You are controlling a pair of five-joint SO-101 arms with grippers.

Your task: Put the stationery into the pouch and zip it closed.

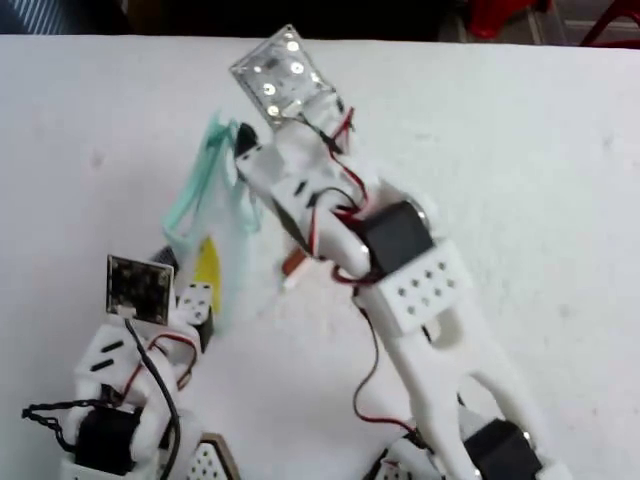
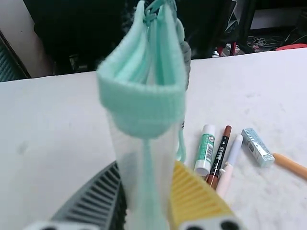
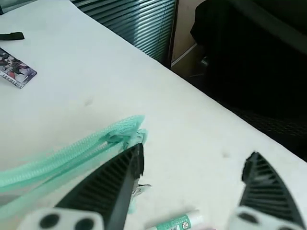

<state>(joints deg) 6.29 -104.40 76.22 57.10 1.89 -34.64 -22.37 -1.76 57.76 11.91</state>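
Observation:
A clear pouch (image 2: 144,110) with mint-green trim and zip stands up off the white table, pinched at its near end by my left gripper (image 2: 146,168), one grey finger and one yellow finger (image 2: 192,196). In the high view the pouch (image 1: 210,200) runs from the left gripper (image 1: 205,285) to my right gripper (image 1: 240,150). The right gripper (image 3: 194,155) is open, one of its black fingers beside the pouch's zip end (image 3: 127,132) without gripping it. Beside the pouch lie a glue stick (image 2: 206,148), a brown marker (image 2: 220,153), a white pen (image 2: 231,155), an eraser (image 2: 256,146) and an orange pencil (image 2: 290,165).
The right arm (image 1: 400,260) crosses the table's middle and covers most of the stationery in the high view. A small printed card (image 3: 14,72) lies farther off on the table. The table's far edge (image 1: 450,40) is close behind the right gripper.

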